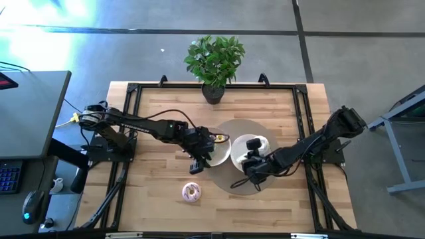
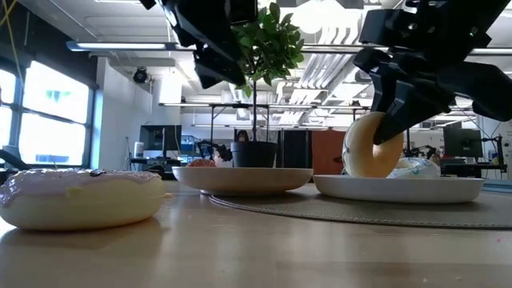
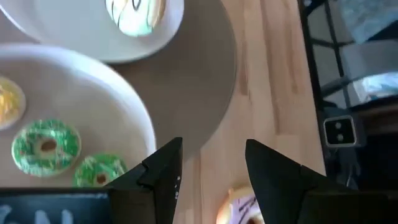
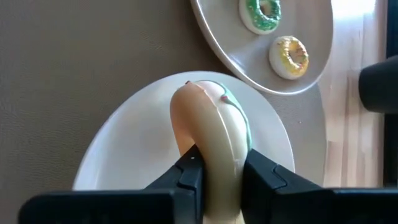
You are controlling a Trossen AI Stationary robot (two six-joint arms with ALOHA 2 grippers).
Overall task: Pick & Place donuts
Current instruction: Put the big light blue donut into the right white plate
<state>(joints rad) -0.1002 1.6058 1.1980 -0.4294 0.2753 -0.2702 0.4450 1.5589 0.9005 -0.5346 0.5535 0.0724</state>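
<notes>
My right gripper (image 4: 217, 163) is shut on a cream donut with pale green icing (image 2: 370, 146), standing on edge over the right white plate (image 2: 400, 189). A white-and-green donut (image 3: 137, 14) lies on that plate. The left white plate (image 1: 218, 154) carries two green donuts (image 3: 46, 146) (image 3: 99, 169) and a yellow one (image 4: 289, 55). My left gripper (image 3: 211, 149) hangs open above the near rim of the left plate. On its near side, a pink-iced donut (image 1: 192, 192) lies flat on the wood. My right gripper pinches the donut's ring (image 4: 214, 140) between its two fingers, one on the iced face and one on the plain face. The fingers come from above, pointing down. The donut stands on edge below them, its lower rim (image 2: 364, 172) at plate level; whether it touches the plate I cannot tell.
Both plates sit on a round grey mat (image 1: 232, 178) in the middle of the wooden table (image 1: 153, 192). A potted plant (image 1: 214, 63) stands at the far edge. The two grippers are close together over the plates. Bare wood lies to the left, right and near side.
</notes>
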